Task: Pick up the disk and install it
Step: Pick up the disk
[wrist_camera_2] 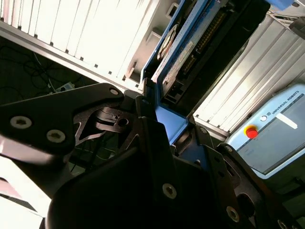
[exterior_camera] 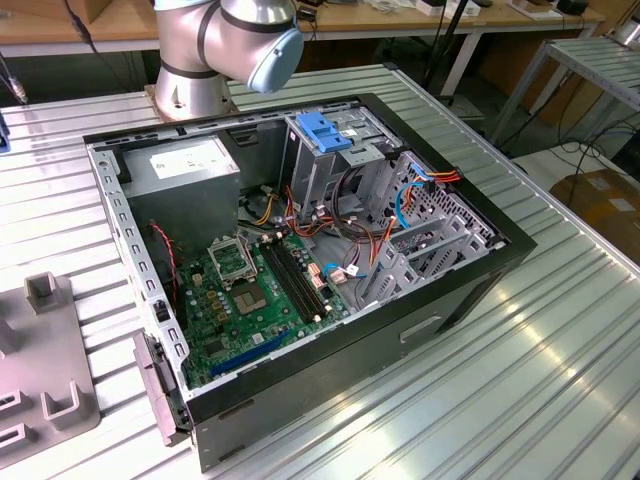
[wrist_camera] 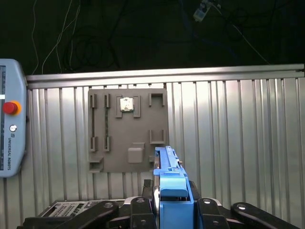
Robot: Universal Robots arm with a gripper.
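Observation:
In both wrist views the disk [wrist_camera: 169, 183] [wrist_camera_2: 183, 47] stands edge-on between my black fingers, its blue side rail towards the camera. In the second wrist view its metal body and circuit side run up and away from the gripper [wrist_camera_2: 169, 126]. My gripper [wrist_camera: 170, 212] is shut on the disk and holds it above the ribbed metal table [wrist_camera: 238, 143]. In the exterior view the open computer case [exterior_camera: 480, 275] lies on its side on the table, with a drive cage [exterior_camera: 330, 150] topped by a blue latch at its far end.
A grey fixture plate [wrist_camera: 128, 129] [exterior_camera: 40, 370] with raised holders lies on the table. A teach pendant with a red button [wrist_camera: 9, 129] [wrist_camera_2: 274, 131] rests nearby. The arm's base [exterior_camera: 200, 60] stands behind the case. Cables and the motherboard [exterior_camera: 260, 290] lie inside the case.

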